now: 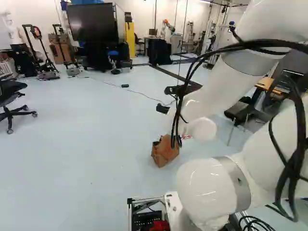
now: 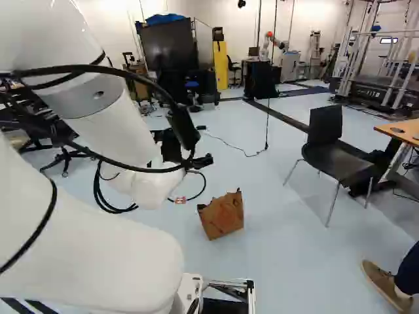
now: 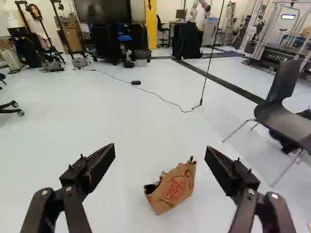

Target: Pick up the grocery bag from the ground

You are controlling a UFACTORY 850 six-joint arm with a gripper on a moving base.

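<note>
A gripper finger landing off-centre on the brown grocery bag could, I'd judge, crumple its thin paper or tip it over. I count one such bag, on the pale floor ahead of one white arm; one black gripper, two fingers spread wide, holding nothing; and one thin-legged black chair, farther right.

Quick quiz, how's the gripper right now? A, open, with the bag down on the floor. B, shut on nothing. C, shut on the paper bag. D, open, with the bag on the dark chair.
A: the gripper's fingers stand wide apart and the bag sits on the floor.
</note>
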